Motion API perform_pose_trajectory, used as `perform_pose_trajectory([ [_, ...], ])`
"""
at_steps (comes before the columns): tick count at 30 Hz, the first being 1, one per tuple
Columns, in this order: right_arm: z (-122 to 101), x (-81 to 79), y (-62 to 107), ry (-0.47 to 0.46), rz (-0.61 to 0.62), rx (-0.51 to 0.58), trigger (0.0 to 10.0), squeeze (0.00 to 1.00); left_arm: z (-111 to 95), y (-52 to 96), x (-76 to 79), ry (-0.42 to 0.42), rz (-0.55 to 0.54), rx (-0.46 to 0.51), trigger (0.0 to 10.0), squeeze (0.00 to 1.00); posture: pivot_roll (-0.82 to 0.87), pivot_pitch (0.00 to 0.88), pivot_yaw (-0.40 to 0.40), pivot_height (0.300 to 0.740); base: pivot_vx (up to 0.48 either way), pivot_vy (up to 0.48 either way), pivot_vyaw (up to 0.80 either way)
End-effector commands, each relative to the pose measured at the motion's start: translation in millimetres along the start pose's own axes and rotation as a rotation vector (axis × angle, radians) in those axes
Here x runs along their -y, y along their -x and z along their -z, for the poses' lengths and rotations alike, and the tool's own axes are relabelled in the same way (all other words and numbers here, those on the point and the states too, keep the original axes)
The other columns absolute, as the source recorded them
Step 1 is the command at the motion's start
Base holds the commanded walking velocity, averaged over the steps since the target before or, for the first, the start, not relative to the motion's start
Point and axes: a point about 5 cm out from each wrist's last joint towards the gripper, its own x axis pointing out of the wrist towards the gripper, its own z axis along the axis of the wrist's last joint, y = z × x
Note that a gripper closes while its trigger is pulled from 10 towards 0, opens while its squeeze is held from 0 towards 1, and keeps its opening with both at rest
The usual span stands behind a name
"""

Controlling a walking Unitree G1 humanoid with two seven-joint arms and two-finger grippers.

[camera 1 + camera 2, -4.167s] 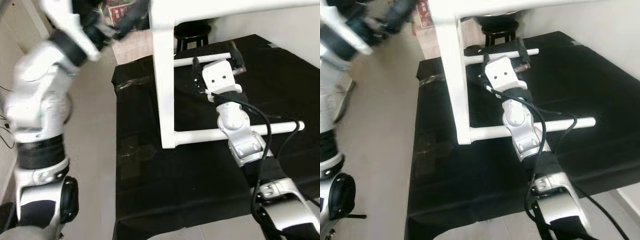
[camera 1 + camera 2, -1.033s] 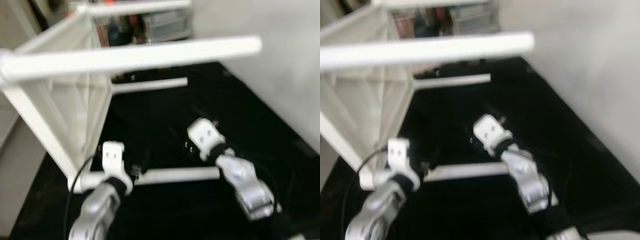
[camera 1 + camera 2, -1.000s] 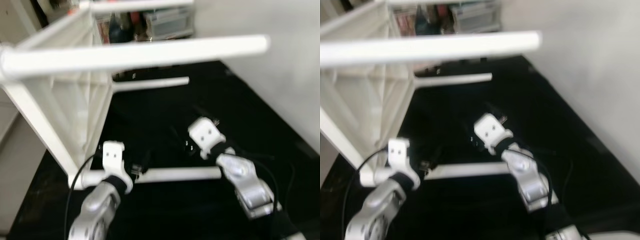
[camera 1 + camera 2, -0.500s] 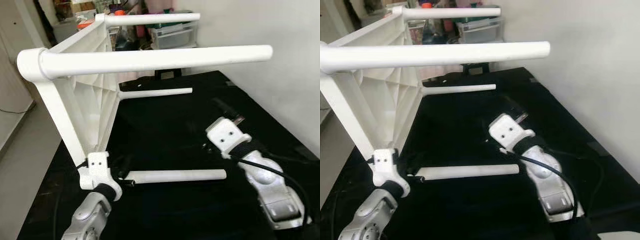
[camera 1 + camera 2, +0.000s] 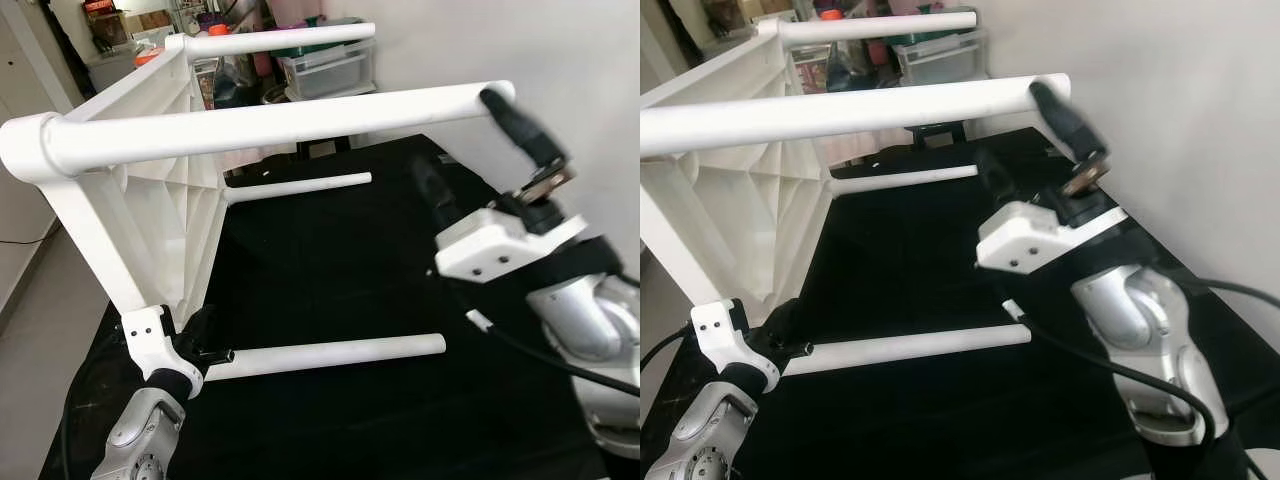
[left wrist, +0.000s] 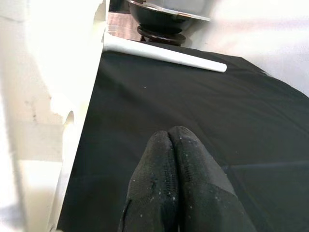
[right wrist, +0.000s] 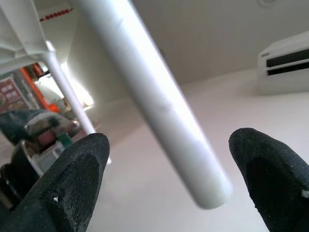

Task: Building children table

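Your right gripper [image 5: 1032, 150] is spreading wide, empty, around the upper leg [image 5: 850, 110]; closing off-centre is probably risking tipping the table [image 5: 150, 190].

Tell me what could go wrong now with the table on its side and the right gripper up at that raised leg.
The right gripper is open beside the tip of the upper leg; closing off-centre might let it slip off. The tabletop stands on its edge on the black cloth, so a sideways push could tip the table.
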Motion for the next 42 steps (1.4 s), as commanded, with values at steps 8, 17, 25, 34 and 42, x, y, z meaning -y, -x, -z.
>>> perform_pose_trajectory([
  [8,0.7,-5.4,-22.1,0.031,-0.064,0.043,10.0,0.00,3.4,-0.5,-4.8,0.008,-0.025,0.002,0.0,0.00,-0.19,0.000,0.106,0.740,0.000,0.000,0.00],
  [17,0.4,-10.4,-46.8,0.029,-0.096,0.077,10.0,0.00,4.4,3.5,-11.8,0.030,-0.092,0.028,10.0,0.00,-0.18,0.000,0.077,0.740,0.000,0.000,0.00],
  [25,2.3,-7.7,-57.5,0.032,-0.081,0.075,4.9,0.00,2.7,9.0,-22.3,0.083,-0.172,0.076,10.0,0.00,-0.17,0.000,0.053,0.740,0.000,0.000,0.00],
  [34,4.8,-4.8,-61.5,0.015,-0.071,0.066,0.0,0.00,14.0,11.4,-50.3,0.243,-0.279,0.079,10.0,0.00,-0.18,0.000,0.049,0.740,0.000,0.000,0.00],
  [42,5.0,-1.9,-63.1,0.016,-0.064,0.072,0.0,0.00,14.3,4.6,-91.8,0.350,-0.386,0.110,10.0,0.00,-0.21,0.000,0.045,0.740,0.000,0.000,0.00],
])
